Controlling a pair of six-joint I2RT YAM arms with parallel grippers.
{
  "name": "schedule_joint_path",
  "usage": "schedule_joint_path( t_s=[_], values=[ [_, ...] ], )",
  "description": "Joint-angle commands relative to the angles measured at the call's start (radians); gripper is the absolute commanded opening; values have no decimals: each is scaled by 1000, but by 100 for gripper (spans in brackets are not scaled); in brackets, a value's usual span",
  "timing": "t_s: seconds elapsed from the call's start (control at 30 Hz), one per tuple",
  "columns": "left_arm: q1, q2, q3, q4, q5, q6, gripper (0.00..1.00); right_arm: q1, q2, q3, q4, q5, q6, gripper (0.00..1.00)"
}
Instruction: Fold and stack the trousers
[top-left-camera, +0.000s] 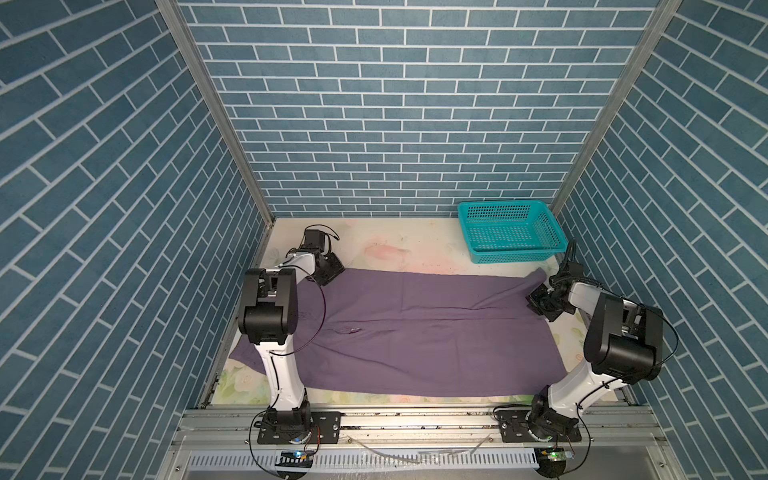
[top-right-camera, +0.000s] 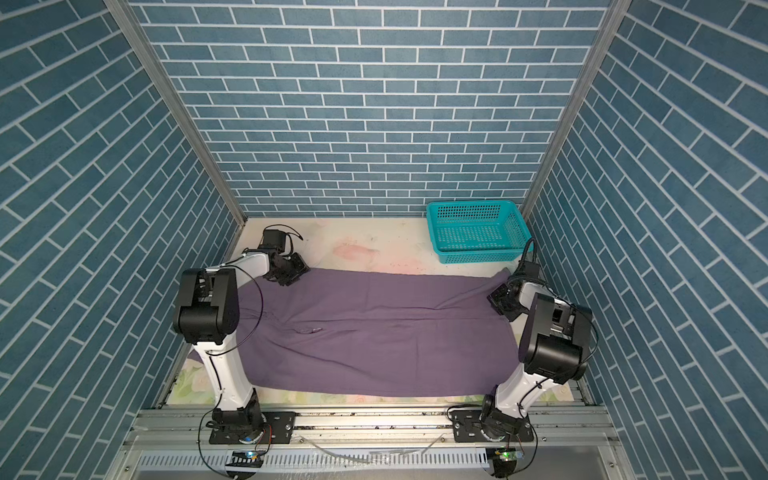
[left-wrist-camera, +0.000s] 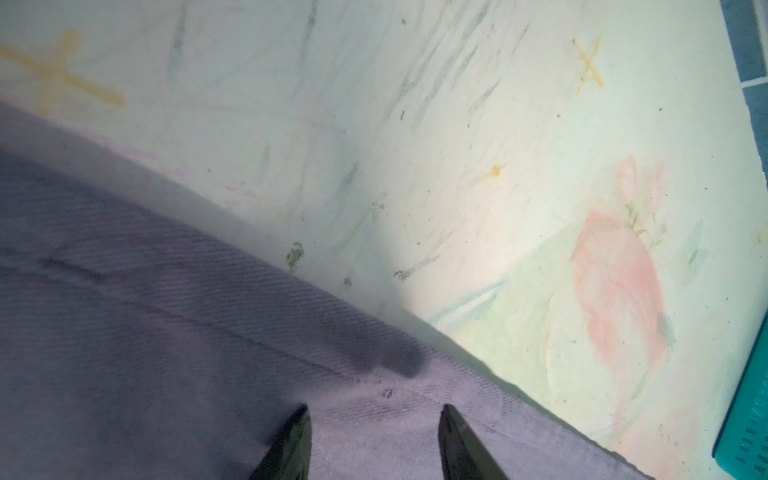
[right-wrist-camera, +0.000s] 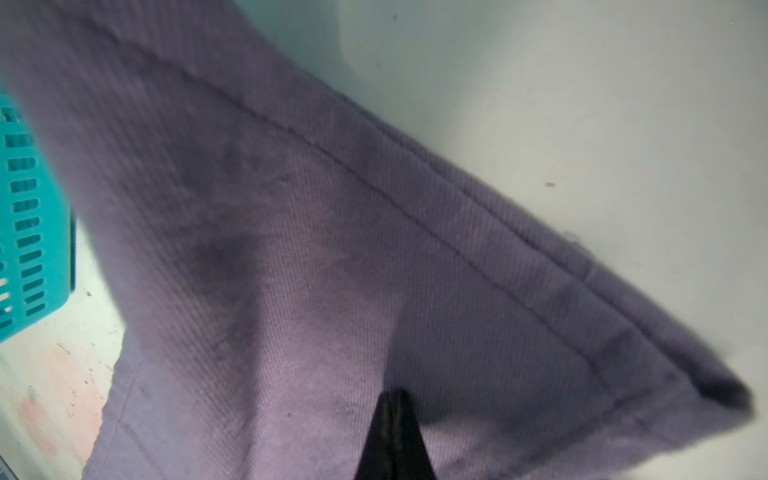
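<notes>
The trousers (top-left-camera: 415, 332) lie spread across the table (top-left-camera: 374, 245), near the basket (top-left-camera: 515, 254); the left gripper (left-wrist-camera: 374, 415) hangs over their far edge, jaws apart; the right gripper (right-wrist-camera: 395, 401) pinches their raised far right corner.

The left arm (top-left-camera: 270, 316) hides part of the trousers (top-left-camera: 415, 332) in both top views; the basket (left-wrist-camera: 748, 415) is cut off in both wrist views.
</notes>
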Motion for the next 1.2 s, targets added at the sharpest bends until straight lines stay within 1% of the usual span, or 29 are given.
schedule_joint_path(
  t_s=[0.0,0.07,0.13,0.23,0.33,0.43,0.5,0.57,0.63,0.73,0.87,1.0,1.17],
  values=[
    [0,33,-21,-29,-16,4,51,-3,-40,-10,-95,64,-34,0],
    [-1,3,-30,-39,-35,12,51,-5,-74,-11,-133,135,-45,0],
    [-5,-38,-36,-53,-59,20,51,-14,-113,-27,-150,171,-40,0],
    [-31,-110,-34,-80,-93,36,51,-35,-172,-56,-143,142,7,0],
    [-80,-178,-8,-129,-147,62,52,-33,-233,-59,-113,129,46,0],
    [-146,-229,14,-149,-177,69,54,-14,-260,-26,-110,124,28,0],
    [-219,-242,33,-148,-195,79,54,7,-236,8,-131,115,-6,2],
    [-296,-227,69,-161,-203,93,55,40,-212,25,-123,103,-31,5],
    [-369,-196,101,-172,-195,94,55,89,-191,43,-111,102,-51,5],
    [-471,-139,131,-153,-161,89,54,181,-184,62,-49,100,-63,0],
    [-582,-54,193,-152,-148,100,54,275,-178,72,60,94,-68,0],
    [-640,17,232,-154,-132,86,54,346,-112,96,85,108,-80,0],
    [-663,67,232,-134,-119,63,54,383,-22,67,164,64,-38,0]
  ],
)
